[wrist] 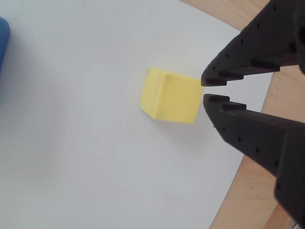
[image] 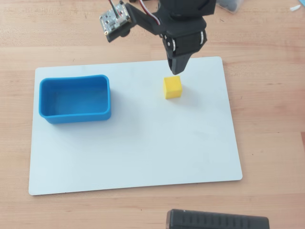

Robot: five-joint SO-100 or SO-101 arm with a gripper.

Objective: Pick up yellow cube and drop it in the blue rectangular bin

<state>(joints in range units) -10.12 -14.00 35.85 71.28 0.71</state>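
On the white board point(image: 143, 143), right of centre in the overhead view, the cube point(image: 172, 87) sits free, nothing gripping it. Just beyond its far edge hangs the gripper point(image: 177, 69); in the wrist view its fingers point(wrist: 217, 76) are nearly closed, a thin gap between the tips, holding nothing. Well apart to the left stands the bin point(image: 75, 118), empty. Judging from this, nothing is done yet: opening, grasping, carrying and dropping all remain. The board lies on the desk point(image: 267, 95).

I see the wooden desk point(image: 267, 38) carrying a white board point(image: 143, 152); on the board the yellow cube point(image: 172, 87) sits well apart from the blue rectangular bin point(image: 75, 116); a black object point(image: 217, 221) lies at the desk's near edge
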